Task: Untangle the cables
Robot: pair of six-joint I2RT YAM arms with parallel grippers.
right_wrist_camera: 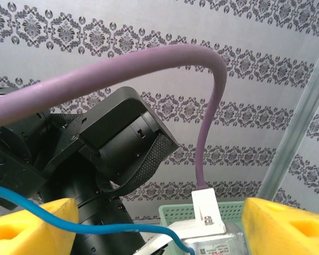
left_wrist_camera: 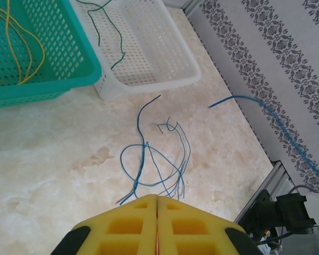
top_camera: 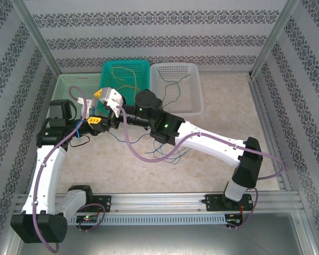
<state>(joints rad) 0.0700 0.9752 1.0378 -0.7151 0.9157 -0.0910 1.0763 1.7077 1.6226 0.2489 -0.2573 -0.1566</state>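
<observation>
Several blue cables lie tangled on the table, seen just beyond my left gripper as loops of blue cable. The left gripper is shut, its yellow jaws pressed together. One blue cable arcs through the air at its right, and a blue strand hangs beside it. My right gripper hovers just behind it, open. That blue cable crosses the left finger of the right gripper and runs between the jaws. Yellow cables lie in the teal basket, green cables in the white basket.
A light green basket stands at the back left, behind both grippers. The left arm's black joints and purple hose are close in front of the right gripper. Patterned walls and metal posts enclose the table.
</observation>
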